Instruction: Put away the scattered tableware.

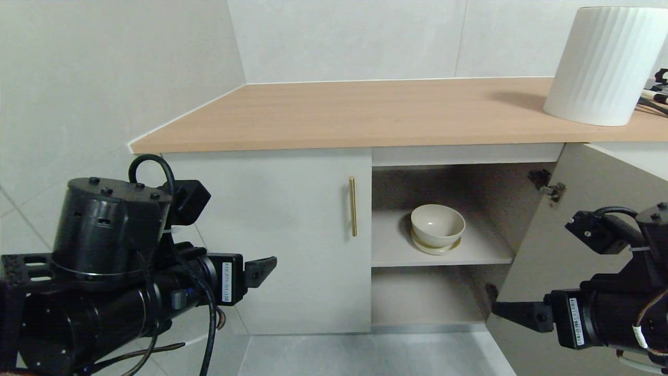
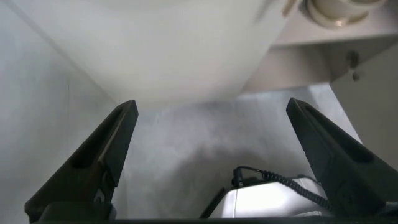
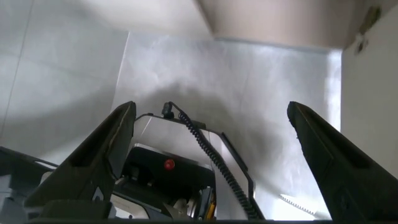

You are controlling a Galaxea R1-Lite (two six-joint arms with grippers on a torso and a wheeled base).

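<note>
Black left gripper [image 1: 263, 271], fingers spread and empty, hangs before the closed door [image 1: 271, 235], well left of the stowed tableware. Cream bowl [image 1: 437, 223] stands on a plate [image 1: 436, 247] on the upper shelf [image 1: 490, 253]. Farther right is the open door [image 1: 553, 250]. Right gripper [image 1: 503, 310], likewise spread and empty, sits just beside its lower part, so the right arm is probably nearer for closing it.

The countertop [image 1: 365, 112] looked like wood-grain laminate, smooth and matt. The closed cabinet door [image 1: 271, 235] was a flat, matt pale panel with 1 brass-coloured metal handle [image 1: 353, 206]. The cream bowl [image 1: 437, 224] and the plate [image 1: 436, 246] under it had a soft ceramic gloss. The white ribbed container [image 1: 605, 65] looked matt. The left gripper [image 2: 211, 106] and the right gripper [image 3: 211, 107] were matt black.
</note>
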